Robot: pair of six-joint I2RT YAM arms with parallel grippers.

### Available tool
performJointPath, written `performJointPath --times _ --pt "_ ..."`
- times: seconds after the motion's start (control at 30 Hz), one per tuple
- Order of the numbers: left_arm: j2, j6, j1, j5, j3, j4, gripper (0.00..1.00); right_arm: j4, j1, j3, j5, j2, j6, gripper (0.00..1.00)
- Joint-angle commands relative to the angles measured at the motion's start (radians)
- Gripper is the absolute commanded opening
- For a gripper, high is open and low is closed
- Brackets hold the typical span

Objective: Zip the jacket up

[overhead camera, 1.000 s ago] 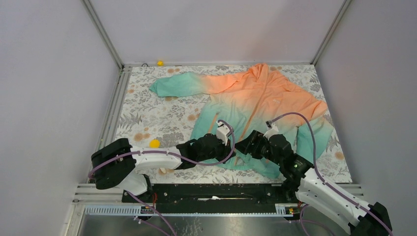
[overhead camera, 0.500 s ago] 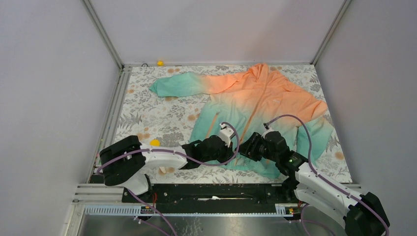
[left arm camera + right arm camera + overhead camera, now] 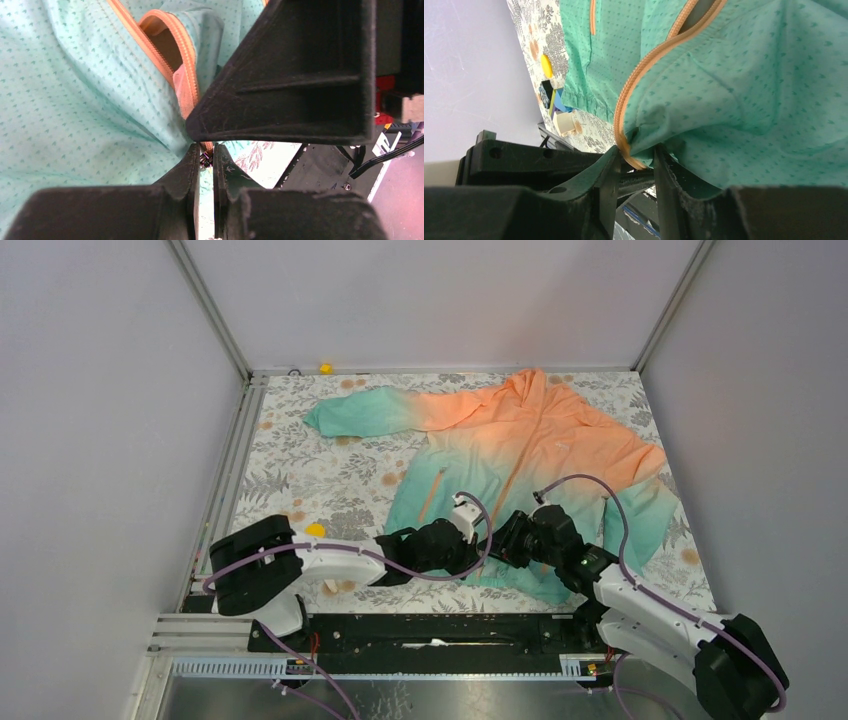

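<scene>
Jacket [image 3: 530,435] hem: zipper slider [image 3: 205,161] pinched by left gripper [image 3: 204,155], zipper tape [image 3: 620,120] between closing jaws of right gripper [image 3: 635,155]. Tape best held taut, slider drawn straight collarward.

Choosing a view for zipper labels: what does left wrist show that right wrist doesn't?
Left wrist only: left gripper pinching a small dark metal zipper part.
Right wrist only: right gripper closing on the front zipper at its bottom end, and a yellow disc on the floral table cover.
Both: the teal jacket and that orange zipper, unzipped.
</scene>
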State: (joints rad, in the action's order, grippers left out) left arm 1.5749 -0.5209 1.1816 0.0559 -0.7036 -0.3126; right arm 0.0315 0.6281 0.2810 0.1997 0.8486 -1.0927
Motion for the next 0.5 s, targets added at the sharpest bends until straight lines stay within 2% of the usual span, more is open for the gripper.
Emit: performJointPath --times 0.0,0.1,0.2,0.27,0.33,0.43,0.47 --pt "-0.006 -0.005 0.017 0.019 -0.051 -0.045 0.00 0.045 -0.005 0.018 -0.027 0.020 -0.007 0.36" --pt "-0.012 -0.006 0.019 0.019 -0.055 -0.041 0.00 0.046 -0.005 0.015 -0.045 0.013 -0.003 0.33" --pt "0.003 -0.010 0.020 0.009 -0.077 -0.016 0.00 0.047 -0.003 0.008 -0.057 -0.002 -0.005 0.20" --pt "0.014 -0.018 0.019 -0.001 -0.096 0.008 0.00 0.047 -0.005 -0.001 -0.063 -0.017 -0.007 0.01" --pt "0.007 -0.037 0.019 -0.022 -0.093 0.007 0.12 0.047 -0.005 -0.015 -0.071 -0.036 0.004 0.00" --pt "-0.037 -0.075 0.014 -0.036 -0.070 0.012 0.42 0.037 -0.005 -0.024 -0.096 -0.081 0.110 0.00" --pt "-0.057 -0.087 0.010 -0.043 -0.066 0.025 0.49 0.011 -0.004 -0.021 -0.117 -0.099 0.139 0.00"
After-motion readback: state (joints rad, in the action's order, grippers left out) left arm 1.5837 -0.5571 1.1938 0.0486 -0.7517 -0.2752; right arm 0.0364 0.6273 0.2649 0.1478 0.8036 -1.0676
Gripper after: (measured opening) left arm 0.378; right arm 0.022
